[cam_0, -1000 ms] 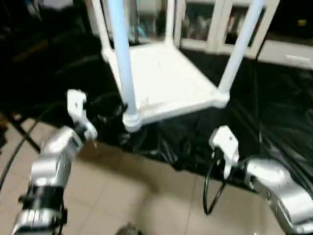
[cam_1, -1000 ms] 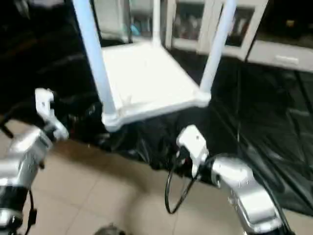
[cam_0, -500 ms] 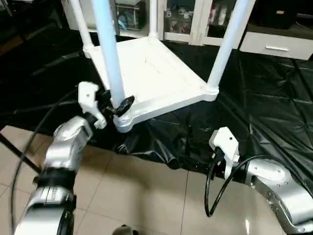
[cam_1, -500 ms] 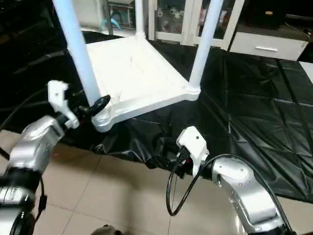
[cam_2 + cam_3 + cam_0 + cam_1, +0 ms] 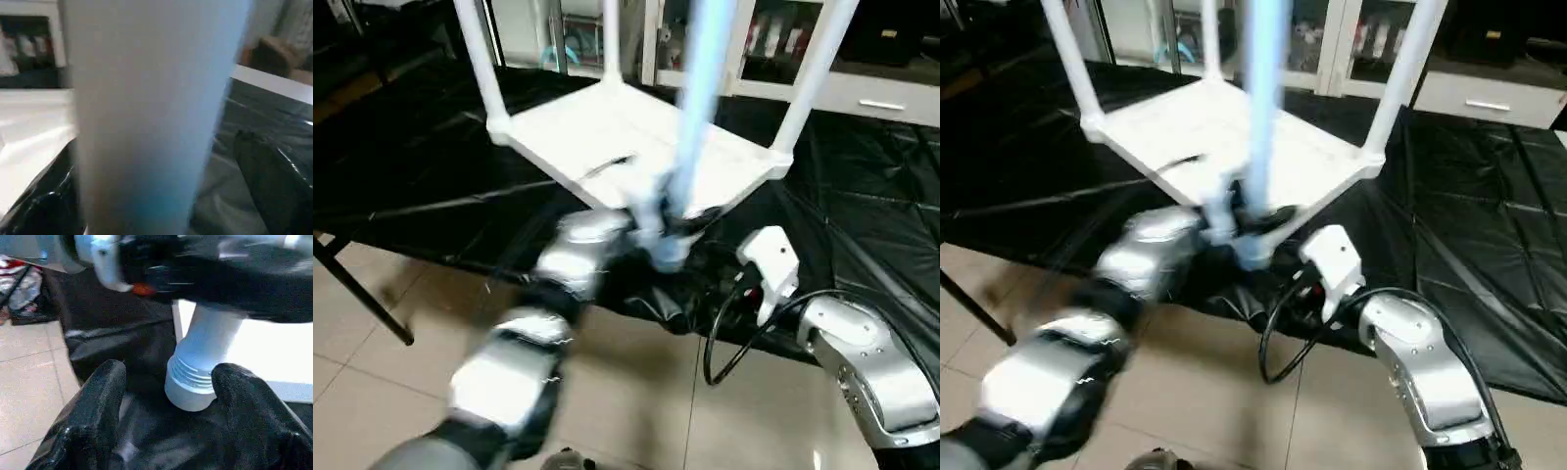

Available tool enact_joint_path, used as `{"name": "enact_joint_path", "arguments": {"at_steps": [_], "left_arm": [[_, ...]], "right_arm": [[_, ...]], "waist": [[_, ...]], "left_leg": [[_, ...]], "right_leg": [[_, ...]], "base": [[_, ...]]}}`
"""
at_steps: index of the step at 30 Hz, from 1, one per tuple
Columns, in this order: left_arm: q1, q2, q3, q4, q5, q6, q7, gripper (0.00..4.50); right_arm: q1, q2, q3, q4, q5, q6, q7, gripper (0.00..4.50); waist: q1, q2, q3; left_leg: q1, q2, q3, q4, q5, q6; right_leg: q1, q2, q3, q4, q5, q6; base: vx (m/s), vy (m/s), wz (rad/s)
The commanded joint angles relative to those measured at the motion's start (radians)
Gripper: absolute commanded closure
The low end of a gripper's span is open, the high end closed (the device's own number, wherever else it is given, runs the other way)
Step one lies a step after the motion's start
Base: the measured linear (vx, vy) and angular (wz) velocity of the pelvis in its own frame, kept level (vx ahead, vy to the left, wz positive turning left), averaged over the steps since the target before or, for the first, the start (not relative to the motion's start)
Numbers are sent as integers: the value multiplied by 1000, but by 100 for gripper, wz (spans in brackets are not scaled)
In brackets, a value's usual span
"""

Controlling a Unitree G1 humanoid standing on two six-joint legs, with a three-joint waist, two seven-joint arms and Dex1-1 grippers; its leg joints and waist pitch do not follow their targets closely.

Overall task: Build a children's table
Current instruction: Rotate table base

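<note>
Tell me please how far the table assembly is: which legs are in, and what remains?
Done: the upturned tabletop carries three upright legs. In hand: the left arm is at the fourth leg, on the near corner; the right end effector is open around its base. Left: threads show there, so it probably needs more turns.

Floor: pale beige tiles (image 5: 372,392) with dark joints are seen in the foreground.
Cover: a black plastic sheet (image 5: 871,225), creased and shiny, is spread over the area behind.
Back wall: white cabinets with glass doors (image 5: 1371,49) are placed there.
Drawer: a white front with a metal handle (image 5: 1487,103).
</note>
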Motion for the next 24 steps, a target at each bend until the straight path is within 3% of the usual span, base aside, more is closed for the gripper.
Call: {"name": "enact_joint_path", "arguments": {"at_steps": [1,2,3,6,7,8,11,13,14,15,16,17,18,19,24], "left_arm": [[-34,-28,-13,60,38,-50,115,7],[-43,-36,-15,77,46,-62,151,7],[-54,-40,-9,102,52,-77,192,7],[-70,-25,12,135,56,-97,250,7],[-74,-18,22,145,54,-102,260,7],[-73,-8,60,146,20,-114,211,7],[-61,-3,92,142,-13,-137,127,7],[-19,13,104,112,-50,-147,19,7],[6,22,105,92,-63,-146,-24,7],[35,33,103,71,-73,-143,-65,7],[59,42,101,54,-80,-139,-99,7],[82,51,95,35,-83,-137,-126,7],[121,62,91,-4,-93,-124,-168,7],[143,67,89,-30,-101,-111,-189,7],[303,146,104,-232,-136,-45,-237,7]], "right_arm": [[10,3,-10,-5,-20,2,-15,141],[12,4,-7,-8,-23,4,-19,141],[17,6,-4,-17,-25,7,-25,141],[31,11,3,-38,-23,14,-27,141],[35,12,5,-42,-21,15,-25,141],[45,9,24,-50,-16,13,-9,141],[47,9,45,-47,-15,12,3,141],[27,22,58,-22,-22,11,3,141],[14,31,60,-6,-25,10,-1,141],[-2,42,60,16,-23,9,-3,141],[-15,52,59,34,-21,8,-5,141],[-27,61,58,53,-17,7,-5,141],[-48,71,64,89,-24,-1,-4,141],[-59,75,70,108,-27,-7,1,141],[-154,124,114,274,-57,-56,20,141]], "waist": [[-11,-4,-73],[-12,-12,-74],[-12,-6,-73],[-27,-6,-72],[-28,6,-71],[-33,-8,-68],[-37,-6,-66],[-37,-14,-64],[-41,-8,-65],[-42,-19,-65],[-44,-12,-66],[-48,-21,-65],[-47,-16,-65],[-46,-20,-65],[-53,-16,-63]], "left_leg": [[35,53,-32,-72,-156,10],[31,51,-32,-70,-137,28],[30,50,-32,-69,-130,33],[29,47,-33,-69,-141,42],[30,49,-36,-70,-149,40],[32,50,-34,-75,-172,35],[32,51,-33,-76,-179,38],[31,52,-32,-77,-172,48],[27,54,-31,-78,-162,58],[29,54,-29,-78,-162,64],[27,53,-30,-77,-152,70],[26,53,-27,-79,-154,75],[30,54,-26,-78,-165,74],[33,56,-26,-78,-169,73],[29,60,-24,-84,-174,58]], "right_leg": [[37,-75,20,-64,224,-246],[40,-75,20,-64,238,-237],[39,-76,20,-64,241,-235],[39,-71,19,-70,205,-237],[37,-73,19,-70,188,-241],[38,-70,18,-76,143,-256],[34,-72,19,-77,106,-273],[32,-74,20,-79,91,-283],[30,-74,20,-74,98,-292],[29,-74,19,-75,104,-296],[30,-75,18,-71,113,-305],[29,-73,18,-73,112,-306],[25,-72,18,-75,95,-305],[25,-75,18,-74,91,-309],[18,-73,16,-67,116,-313]], "base": [[0,0,0],[0,0,0],[0,0,0],[0,0,0],[0,0,0],[0,0,0],[0,0,0],[0,0,0],[0,0,0],[0,0,0],[0,0,0],[0,0,0],[0,0,0],[0,0,0],[0,0,0]]}}
